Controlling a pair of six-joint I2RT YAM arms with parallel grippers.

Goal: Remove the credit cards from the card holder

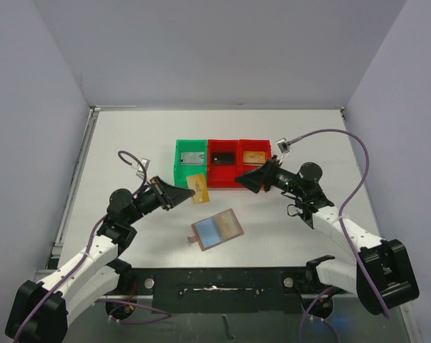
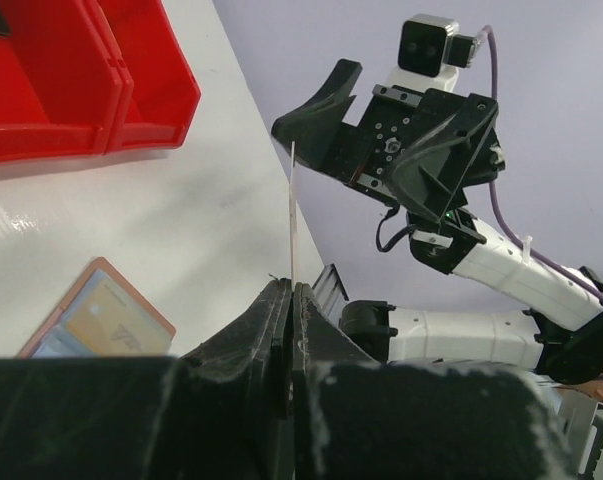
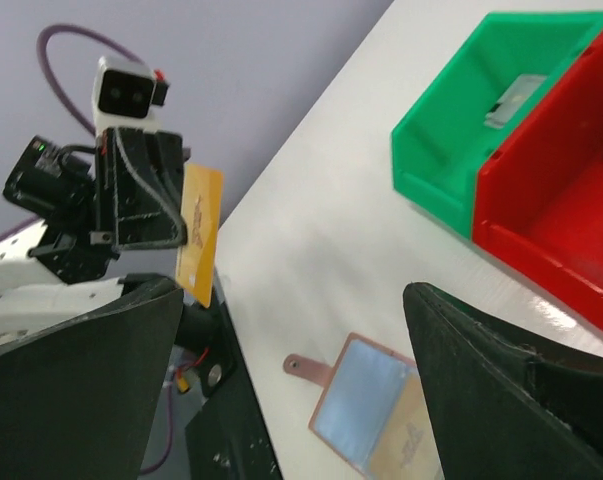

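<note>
Brown card holder [image 1: 216,229] lies open diagonally, tab [image 1: 195,241] near-left.

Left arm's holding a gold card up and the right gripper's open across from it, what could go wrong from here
The left gripper pinches the gold card by one edge only, so the card may swivel or slip out. The open right gripper sits close opposite, so the two sets of fingers could bump. The card holder lies open and unheld on the table, so it could slide if nudged.
</note>
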